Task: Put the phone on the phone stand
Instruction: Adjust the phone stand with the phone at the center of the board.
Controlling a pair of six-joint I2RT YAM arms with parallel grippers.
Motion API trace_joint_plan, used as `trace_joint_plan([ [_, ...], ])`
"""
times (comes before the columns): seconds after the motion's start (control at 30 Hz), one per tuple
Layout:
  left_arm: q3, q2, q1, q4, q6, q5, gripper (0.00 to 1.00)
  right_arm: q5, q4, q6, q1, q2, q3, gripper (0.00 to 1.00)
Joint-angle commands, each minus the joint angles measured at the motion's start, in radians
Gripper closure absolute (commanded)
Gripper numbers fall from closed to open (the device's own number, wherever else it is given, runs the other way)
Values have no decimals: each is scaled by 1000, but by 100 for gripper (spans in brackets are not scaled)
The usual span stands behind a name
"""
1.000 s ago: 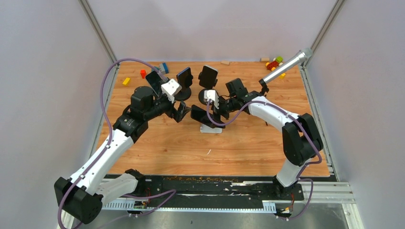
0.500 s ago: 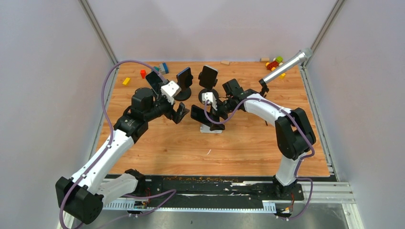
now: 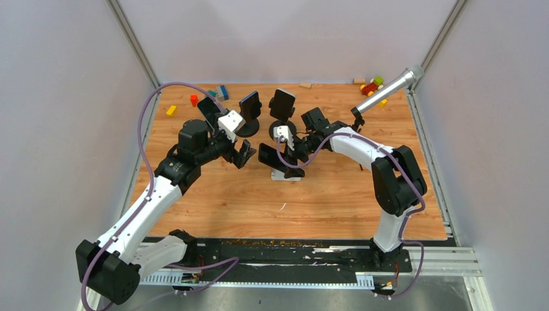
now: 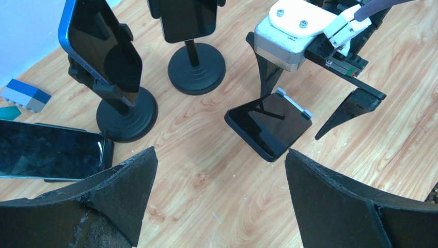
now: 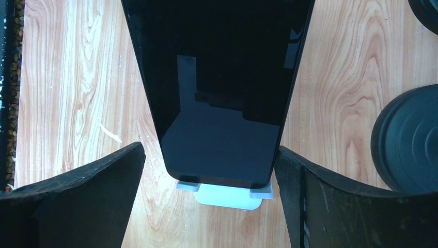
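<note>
A black phone [image 3: 269, 155] leans on a small white stand [image 3: 285, 175] at mid table. The right wrist view shows the phone's [image 5: 222, 77] lower edge resting in the stand's [image 5: 227, 195] two lips. My right gripper [image 5: 209, 150] is open, one finger on each side of the phone with a small gap on both sides. It also shows from above [image 3: 289, 154] and in the left wrist view [image 4: 310, 106]. My left gripper [image 3: 245, 154] is open and empty, left of the phone [image 4: 268, 126], over bare wood [image 4: 219, 155].
Three other phones on black round-based stands [image 3: 282, 103] [image 3: 249, 107] [image 3: 210, 111] stand just behind the grippers. A silver microphone [image 3: 388, 91] and toy blocks [image 3: 372, 85] lie at the back right. More blocks [image 3: 171, 110] lie at the back left.
The right arm's elbow swung left and its gripper shifted slightly over the first half second, then held still. The phone stays on the stand. The left arm barely moved.
</note>
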Motion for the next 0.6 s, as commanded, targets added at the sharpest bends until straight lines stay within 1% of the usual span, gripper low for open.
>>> trace_joint_plan([
  [0.0, 1, 5, 4, 33, 8, 2, 0, -65, -1, 3, 6, -14, -5, 4],
  [0.57, -34, 21, 5, 81, -33, 13, 0, -4, 0, 51, 6, -66, -68, 4],
])
